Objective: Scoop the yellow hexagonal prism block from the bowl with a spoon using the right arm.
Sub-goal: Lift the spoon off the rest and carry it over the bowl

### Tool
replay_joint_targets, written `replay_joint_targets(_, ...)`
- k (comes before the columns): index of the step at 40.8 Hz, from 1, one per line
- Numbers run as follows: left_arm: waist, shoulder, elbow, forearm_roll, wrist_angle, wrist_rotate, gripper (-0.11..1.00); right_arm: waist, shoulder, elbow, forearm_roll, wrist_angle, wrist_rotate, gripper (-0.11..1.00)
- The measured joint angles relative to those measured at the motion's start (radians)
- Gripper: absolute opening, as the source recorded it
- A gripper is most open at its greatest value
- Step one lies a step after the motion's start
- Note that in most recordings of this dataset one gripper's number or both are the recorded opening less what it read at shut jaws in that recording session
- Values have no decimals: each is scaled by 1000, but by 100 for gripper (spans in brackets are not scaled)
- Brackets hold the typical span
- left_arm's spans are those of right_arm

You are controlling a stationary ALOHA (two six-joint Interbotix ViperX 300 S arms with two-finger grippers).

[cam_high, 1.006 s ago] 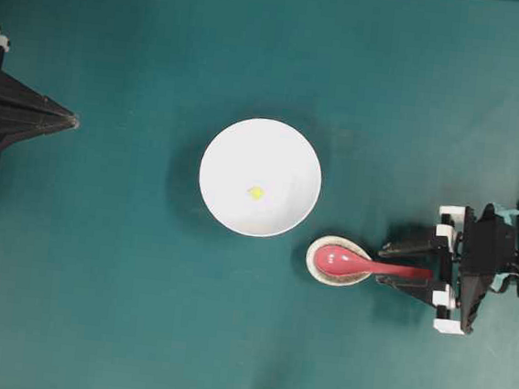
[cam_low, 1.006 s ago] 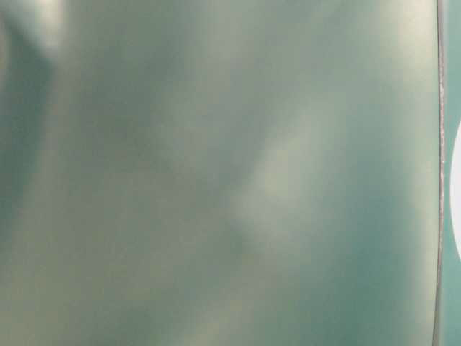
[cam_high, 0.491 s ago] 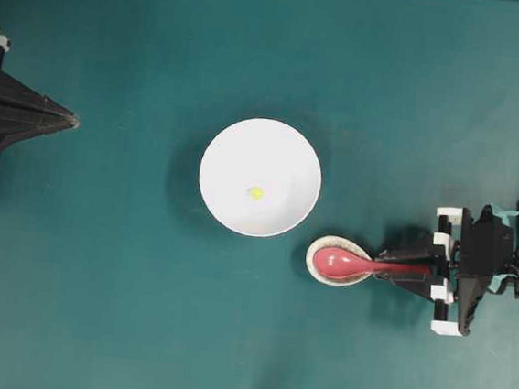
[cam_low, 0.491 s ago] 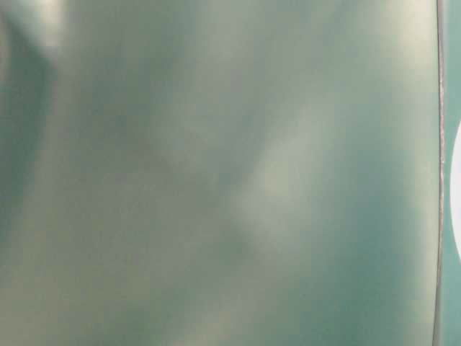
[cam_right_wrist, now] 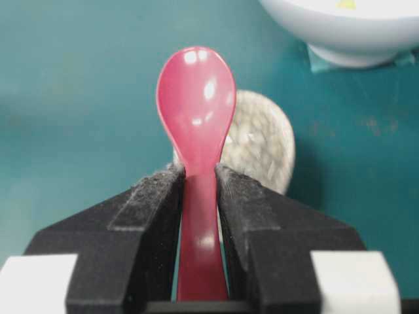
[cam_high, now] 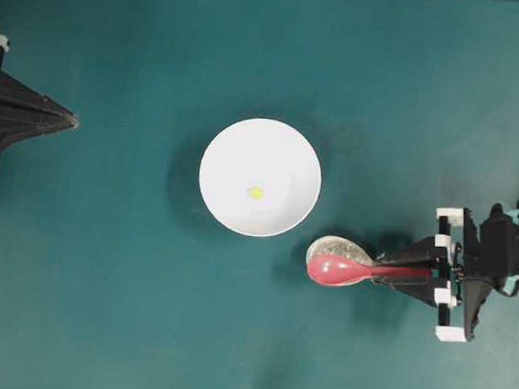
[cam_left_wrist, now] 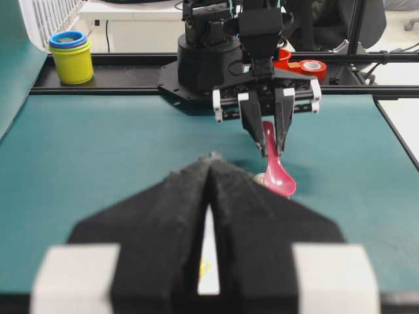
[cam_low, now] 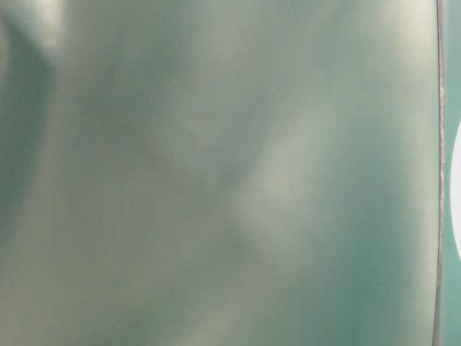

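Fingers [cam_right_wrist: 156,216] now lift spoon [cam_right_wrist: 196,111] off rest [cam_right_wrist: 262,147]

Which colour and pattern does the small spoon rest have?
The spoon rest is off-white with fine grey speckles, clearest in the right wrist view.

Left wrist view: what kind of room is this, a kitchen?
More likely a robot lab. Two black robot arms face each other across a green table, one holding a pink spoon, with stacked cups and a tape roll behind.
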Motion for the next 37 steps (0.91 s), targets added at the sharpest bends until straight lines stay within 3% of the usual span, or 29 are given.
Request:
replay_joint_targets(11, 0, -3, 0, 0, 0, -2, -1, -58, -212, -17, 2, 196, -112, 23)
replay_joint_targets(19, 0, -3, 0, 0, -2, -2, -1, -147, -367, -61, 2, 408, -195, 23)
replay_joint_targets(27, -2, -3, 0, 0, 0, -5, -1, -287, -488, -149, 2, 692, -245, 23)
replay_joint_targets(37, 0, -3, 0, 0, 0, -5, -1, -469, -506, -268, 2, 1003, -250, 23)
